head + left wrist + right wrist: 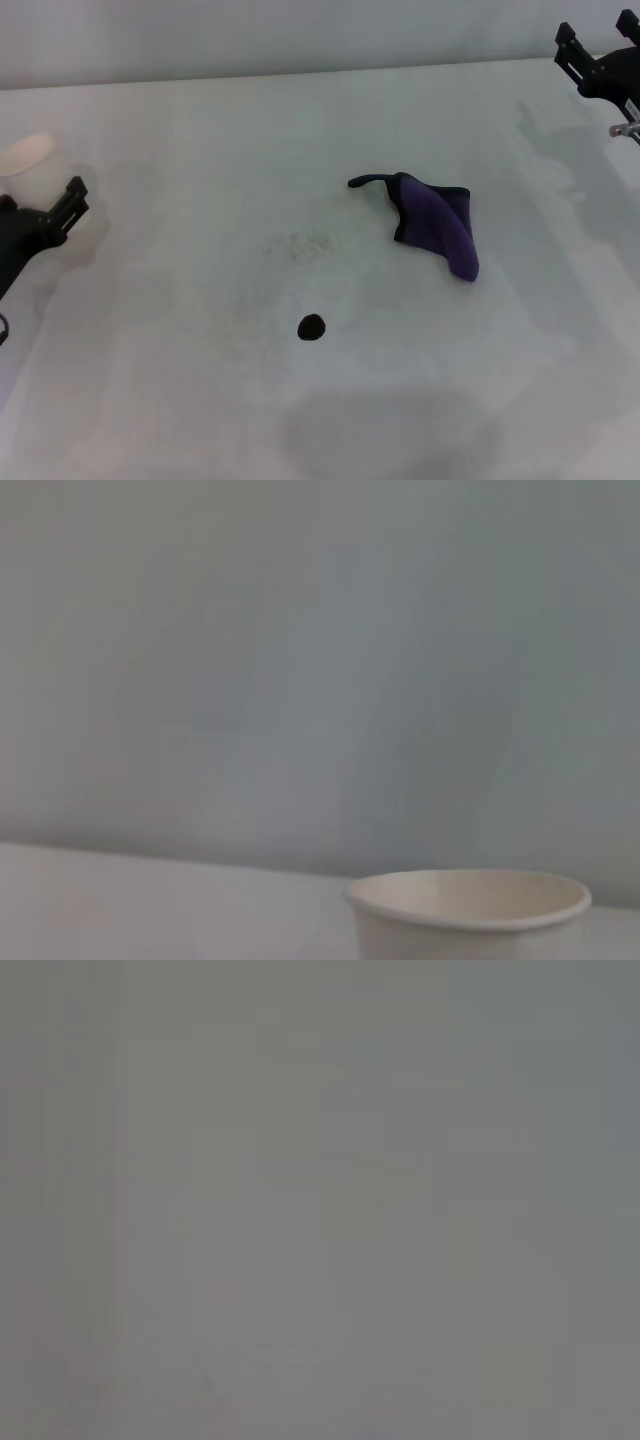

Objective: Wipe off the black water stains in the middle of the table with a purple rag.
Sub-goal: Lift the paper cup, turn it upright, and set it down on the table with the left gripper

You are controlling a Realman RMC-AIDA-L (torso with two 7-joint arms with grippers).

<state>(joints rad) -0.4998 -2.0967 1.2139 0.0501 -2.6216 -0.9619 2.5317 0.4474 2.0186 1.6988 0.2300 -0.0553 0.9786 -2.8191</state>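
Note:
The purple rag (437, 223) with black edging lies crumpled on the white table (200, 400), right of centre, its thin black tail pointing left. The black water stain (312, 327), a small round glossy blot, sits in the middle, nearer the front and left of the rag. My left gripper (72, 199) is at the far left edge, well away from both. My right gripper (572, 50) is at the far right back corner, raised and empty of the rag. The right wrist view shows only a plain grey surface.
A cream paper cup (30, 156) stands at the far left, right behind my left gripper; it also shows in the left wrist view (470, 912). A faint grey speckled smudge (300, 245) lies between the rag and the blot.

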